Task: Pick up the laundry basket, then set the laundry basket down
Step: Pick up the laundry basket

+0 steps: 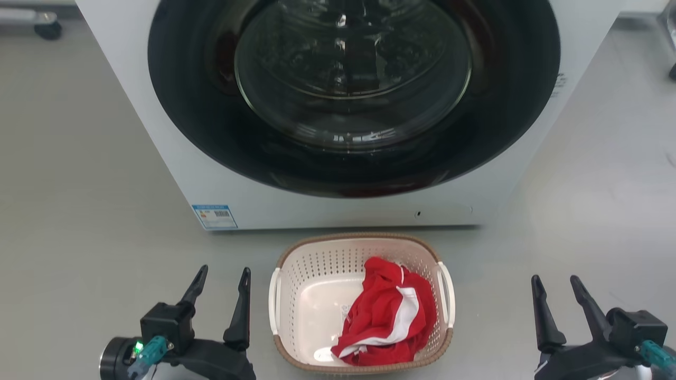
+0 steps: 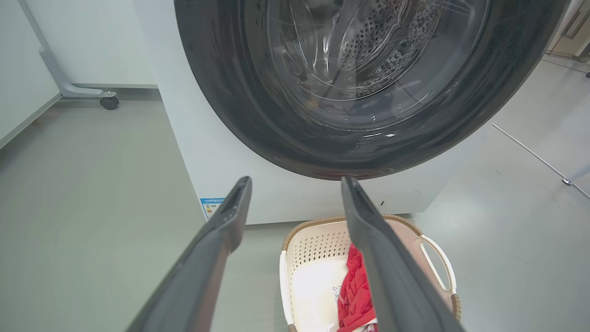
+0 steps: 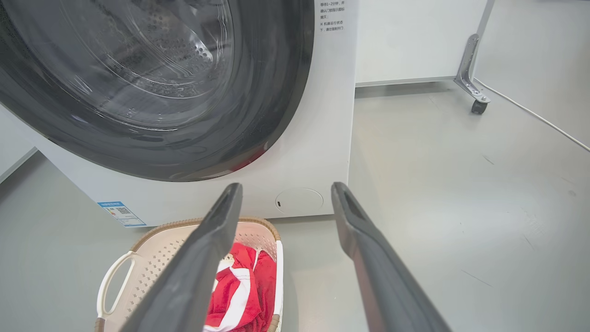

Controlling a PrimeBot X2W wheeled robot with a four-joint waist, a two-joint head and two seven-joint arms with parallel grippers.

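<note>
Left gripper [image 1: 224,271] spread wide, empty | right gripper [image 1: 555,279] same | laundry basket [image 1: 317,258] between them, upright, a handle facing each; long axis unclear

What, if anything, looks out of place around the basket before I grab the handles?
Nothing stands out. The laundry basket sits upright, square to the washing machine, handles free. The red and white garment is bunched against its right side but lies inside the rim. Both the left gripper and right gripper are open, clear of it.

Grey floor [image 1: 79,158], white washing machine [image 1: 227,179] with dark door; castered frame [image 3: 468,64], perhaps a partition's.
</note>
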